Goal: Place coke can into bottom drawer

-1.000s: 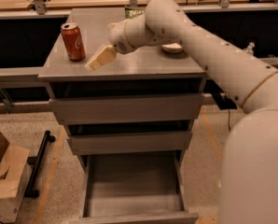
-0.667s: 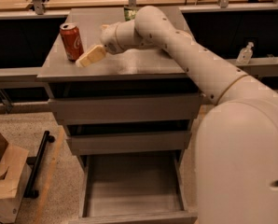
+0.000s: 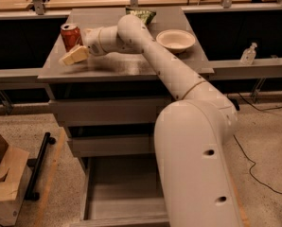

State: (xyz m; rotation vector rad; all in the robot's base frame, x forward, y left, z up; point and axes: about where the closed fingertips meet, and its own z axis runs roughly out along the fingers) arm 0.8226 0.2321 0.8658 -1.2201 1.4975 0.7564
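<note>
The can [image 3: 71, 36] is seen upright near the left edge of the bench [image 3: 131, 67]. The claw [image 3: 74, 56] is held just in front of it; it is open. Below, the bottom drawer [image 3: 117, 193] is pulled open.

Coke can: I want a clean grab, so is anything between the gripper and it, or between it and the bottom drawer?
Nothing visible. The gripper is close beside the coke can on the cabinet top, no object between. The bottom drawer below is open; the bowl and chip bag sit away from that path.
</note>
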